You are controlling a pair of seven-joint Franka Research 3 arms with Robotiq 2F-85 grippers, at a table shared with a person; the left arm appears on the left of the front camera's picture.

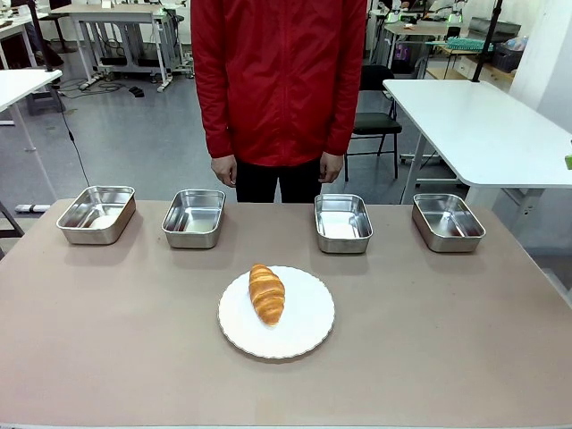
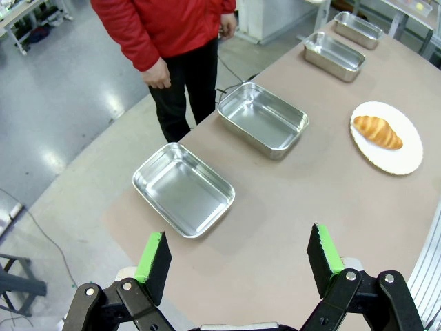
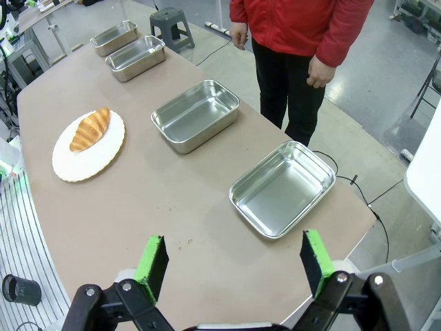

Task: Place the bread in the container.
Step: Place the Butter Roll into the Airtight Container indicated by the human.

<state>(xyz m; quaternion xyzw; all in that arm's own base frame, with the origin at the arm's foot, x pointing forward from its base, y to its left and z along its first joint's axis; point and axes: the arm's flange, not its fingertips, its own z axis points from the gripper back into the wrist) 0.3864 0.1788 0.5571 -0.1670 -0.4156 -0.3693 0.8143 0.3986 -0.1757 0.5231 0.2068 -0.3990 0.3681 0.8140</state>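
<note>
Golden-brown bread (image 1: 266, 293) lies on the white plate (image 1: 308, 335), middle of the bench (image 1: 447, 340), well apart from the steel pans (image 1: 96, 214) along the far edge. Left gripper (image 2: 238, 234) and right gripper (image 3: 233, 238) are both released and empty. Step: pinch the bread lightly across its middle, lift it clear of the rim, and lower it into a container (image 1: 342, 223).

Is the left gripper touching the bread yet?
Apart. In the left wrist view the left gripper hangs open, and the bread lies on the white plate far beyond its fingertips, with a plain gap between them.
</note>
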